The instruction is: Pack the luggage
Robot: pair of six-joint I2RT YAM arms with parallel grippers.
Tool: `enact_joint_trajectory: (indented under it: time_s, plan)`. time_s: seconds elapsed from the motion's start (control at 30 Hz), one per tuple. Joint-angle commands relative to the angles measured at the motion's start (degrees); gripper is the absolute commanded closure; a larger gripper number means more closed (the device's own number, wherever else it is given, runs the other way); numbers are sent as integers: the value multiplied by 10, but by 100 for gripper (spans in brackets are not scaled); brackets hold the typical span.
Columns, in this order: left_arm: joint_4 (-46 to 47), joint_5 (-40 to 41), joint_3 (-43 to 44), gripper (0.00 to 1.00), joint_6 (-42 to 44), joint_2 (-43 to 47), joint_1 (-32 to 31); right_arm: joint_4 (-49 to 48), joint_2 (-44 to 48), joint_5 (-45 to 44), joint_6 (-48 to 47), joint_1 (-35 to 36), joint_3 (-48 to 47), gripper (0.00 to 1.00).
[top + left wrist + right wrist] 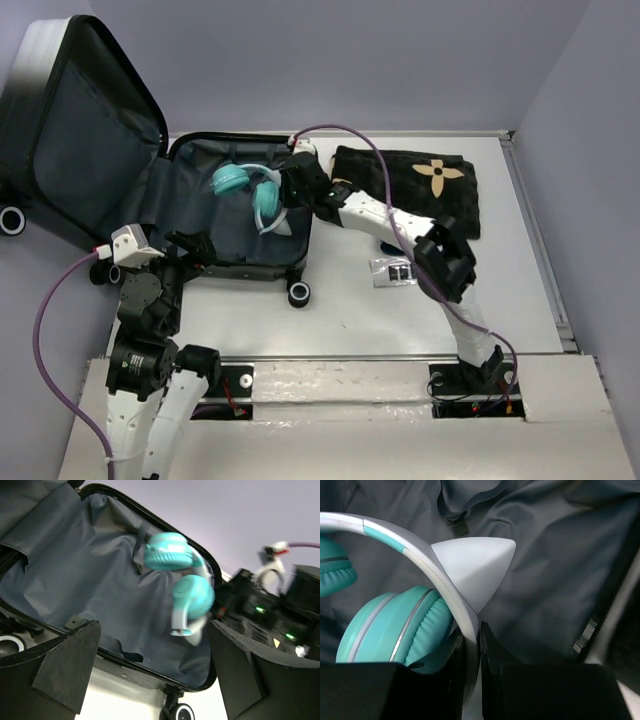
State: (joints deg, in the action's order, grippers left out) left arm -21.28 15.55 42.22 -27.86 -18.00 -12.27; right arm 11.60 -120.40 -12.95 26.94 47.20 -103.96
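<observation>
A: Open luggage [200,197] sits at the table's [350,320] far left. The base half lies flat, the lid is propped up to the left of it, and the frame edge cuts off the lid's left side. What can't you see?

B: The outer shell. Only grey lining faces us, plus at least three caster wheels [299,293]. From above, the right gripper [472,680] melts into the dark arm, so I can't read its tips there.

A: And from the wrist camera?

B: That's plain. Its fingers [492,670] are pinched on the silver headband of the teal headphones [232,178], right under a white cat ear [475,567]. One ear cup is cut off at the left edge. I can't tell whether the cups touch the lining.

A: How's the right arm set?

B: The elbow is bent above a small clear packet [397,272] whose contents I can't make out. The forearm stretches left across the corner of a folded black blanket [400,195] with a tan flower, and hides part of it.

A: Left side?

B: That arm is folded near its base, wrist at the suitcase's near-left corner. The left gripper [155,675] is spread wide and holds nothing. In its view the headphones and the right arm are blurred.
</observation>
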Motion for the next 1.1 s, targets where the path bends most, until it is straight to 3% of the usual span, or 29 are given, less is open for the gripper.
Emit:
enact_joint_trajectory:
  time_s: [0.0, 0.1, 0.13, 0.27, 0.43, 0.47, 0.57, 0.63, 0.77, 1.07]
  plan:
    - [11, 12, 3, 1, -3, -5, -6, -27, -84, 91, 24, 13, -155, 64]
    - [15, 3, 1, 1, 3, -5, -10, -25, -95, 132, 18, 13, -182, 26]
    - [17, -1, 1, 1, 4, -5, -11, -25, -77, 142, 7, 13, -174, 24]
    - [24, -17, -4, 1, 10, -3, -14, -25, 34, 104, -42, 13, -65, 25]
    - [32, -36, -10, 1, 12, -1, -18, -28, 248, -49, -100, -3, 211, 38]
    - [37, -40, -11, 1, 15, -1, -20, -24, 319, -74, -104, -22, 309, 38]
    - [40, -56, -13, 1, 17, -3, -21, 6, 420, -126, -101, -67, 468, 33]
    - [42, -61, -14, 1, 18, -4, -21, 46, 494, -147, -93, -88, 517, 25]
    - [44, -66, -16, 1, 18, -10, -21, 75, 553, -154, -100, -106, 590, 21]
    - [45, -68, -17, 1, 19, -12, -21, 79, 470, -173, -96, -141, 584, 23]
